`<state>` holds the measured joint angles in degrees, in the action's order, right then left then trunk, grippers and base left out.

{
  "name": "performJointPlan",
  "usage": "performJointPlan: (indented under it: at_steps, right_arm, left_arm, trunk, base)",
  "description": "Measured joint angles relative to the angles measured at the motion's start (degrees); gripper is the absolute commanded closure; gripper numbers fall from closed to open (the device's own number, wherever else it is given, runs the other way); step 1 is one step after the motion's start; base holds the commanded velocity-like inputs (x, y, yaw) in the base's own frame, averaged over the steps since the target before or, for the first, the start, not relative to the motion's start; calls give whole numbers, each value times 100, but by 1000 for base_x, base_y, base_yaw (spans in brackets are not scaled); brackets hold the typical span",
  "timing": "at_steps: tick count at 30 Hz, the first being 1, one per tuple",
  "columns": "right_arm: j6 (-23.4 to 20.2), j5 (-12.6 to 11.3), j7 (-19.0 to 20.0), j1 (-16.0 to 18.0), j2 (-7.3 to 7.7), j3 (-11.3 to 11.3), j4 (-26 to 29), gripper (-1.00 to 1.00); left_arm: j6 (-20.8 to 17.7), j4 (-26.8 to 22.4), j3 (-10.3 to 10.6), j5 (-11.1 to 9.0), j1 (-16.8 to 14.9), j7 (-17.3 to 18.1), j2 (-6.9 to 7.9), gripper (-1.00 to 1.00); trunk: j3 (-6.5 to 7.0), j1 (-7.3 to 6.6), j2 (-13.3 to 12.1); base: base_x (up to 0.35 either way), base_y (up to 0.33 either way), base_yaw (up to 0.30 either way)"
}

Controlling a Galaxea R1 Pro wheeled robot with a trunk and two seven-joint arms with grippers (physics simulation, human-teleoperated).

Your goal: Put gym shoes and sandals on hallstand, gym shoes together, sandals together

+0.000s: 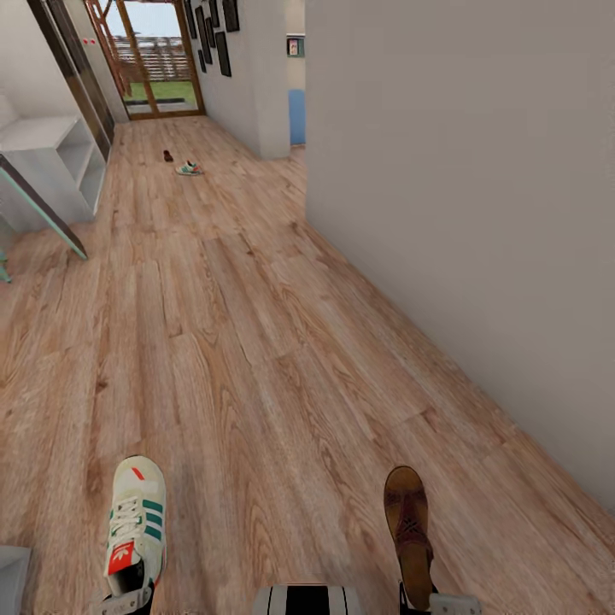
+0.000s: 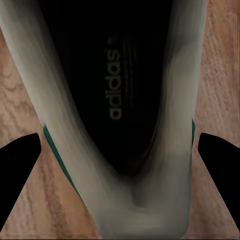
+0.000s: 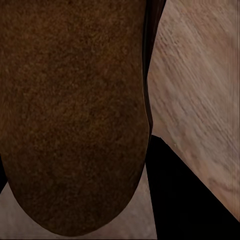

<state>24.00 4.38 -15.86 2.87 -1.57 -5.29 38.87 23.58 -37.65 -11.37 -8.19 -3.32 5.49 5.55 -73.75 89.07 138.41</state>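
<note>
At the head view's bottom edge, the left gripper [image 1: 128, 600] is clamping a light, stiff-heeled sneaker [image 1: 135, 527] by its collar and the right gripper [image 1: 427, 602] is pinching a thin, floppy sandal [image 1: 408, 525] at its heel.

Home corridor, simulated. I'm looking down a long run of wood-plank floor [image 1: 239, 342] between plain pale walls [image 1: 461, 213]. At the far end, a wood-framed glass door [image 1: 154, 60] opens onto grass and a fence. Dark framed pictures [image 1: 213, 34] hang in a cluster on the wall near it. A pale grey shelving unit [image 1: 55, 162] stands along my left. Shoes lie loose on the floor: a sneaker [image 1: 189, 168] and a sandal [image 1: 168, 155].
</note>
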Motion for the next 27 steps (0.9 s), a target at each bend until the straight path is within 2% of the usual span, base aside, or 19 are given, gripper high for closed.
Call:
performJointPlan:
  at_steps: [8,16,20,27]
  right_arm:
    - [9,-5,-4,0,-20,0,2,100]
    - [7,-8,-4,0,-36,-1,2,100]
    - [9,-8,-6,0,-38,0,3,100]
    - [12,-9,-8,1,-38,-6,2,100]
  left_arm:
    - [0,1,-1,-4,0,0,0,100]
    - [1,0,0,-8,1,0,0,100]
    - [1,-6,-6,-10,-1,0,0,100]
    - [0,-4,-3,-9,1,-8,0,100]
  trunk:
    - [72,0,0]
    - [138,-1,0]
    - [167,-3,0]
    - [216,-5,0]
  base:
    - [-230,-167,42]
    - [-189,-192,143]
    - [20,-259,186]
    - [201,-218,194]
